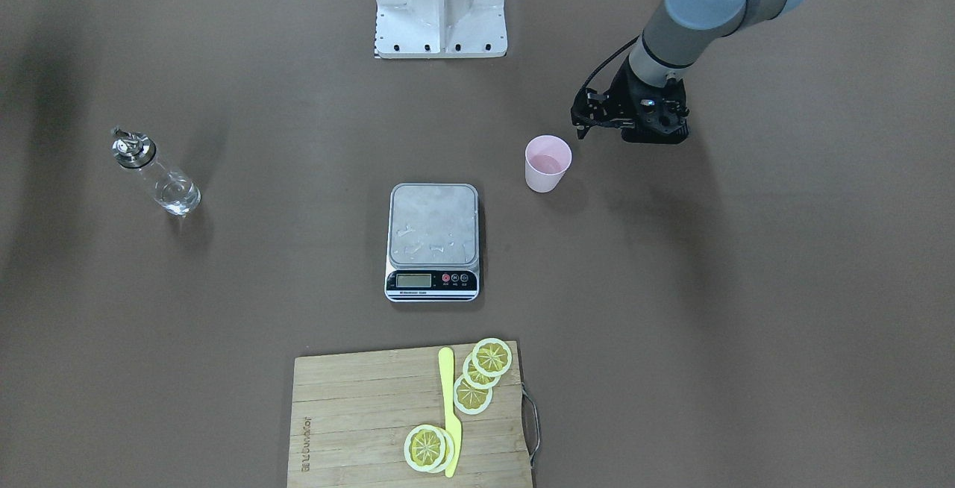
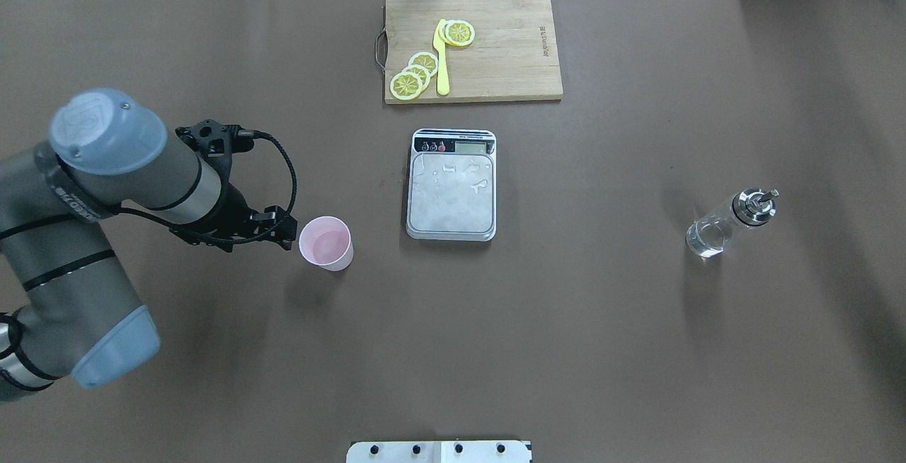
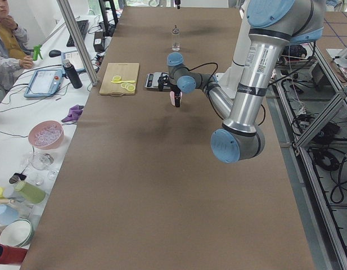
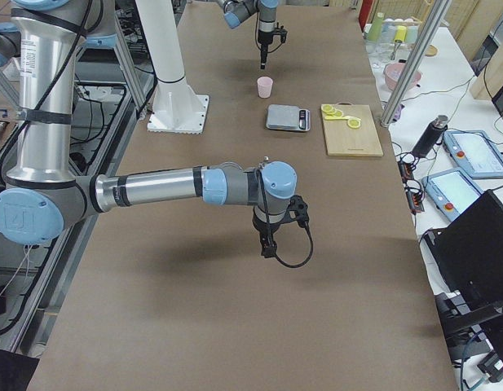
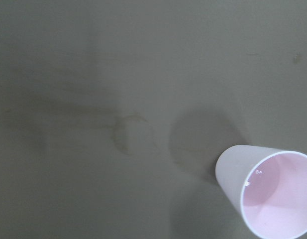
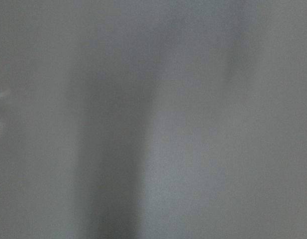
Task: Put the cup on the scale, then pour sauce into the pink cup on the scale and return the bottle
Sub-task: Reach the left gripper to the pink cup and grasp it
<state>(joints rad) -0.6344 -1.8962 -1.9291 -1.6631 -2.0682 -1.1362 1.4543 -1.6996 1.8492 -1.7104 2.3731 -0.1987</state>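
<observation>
The pale pink cup (image 1: pixel 547 163) stands upright on the brown table, apart from the scale (image 1: pixel 433 223), on my left side; it also shows in the overhead view (image 2: pixel 325 243) and the left wrist view (image 5: pixel 267 194). The scale's steel plate (image 2: pixel 451 194) is bare. The glass bottle (image 1: pixel 157 174) with its metal spout stands far to my right (image 2: pixel 729 222), with clear sauce (image 2: pixel 704 236) in it. My left gripper (image 2: pixel 283 229) hangs just beside the cup, not touching it; I cannot tell whether it is open. My right gripper (image 4: pixel 268 248) hovers over the bare table; I cannot tell its state.
A wooden cutting board (image 1: pixel 358 413) with lemon slices (image 1: pixel 491 357) and a yellow knife (image 1: pixel 448 406) lies beyond the scale, on the operators' side. The robot's white base (image 1: pixel 442 3) stands at my edge of the table.
</observation>
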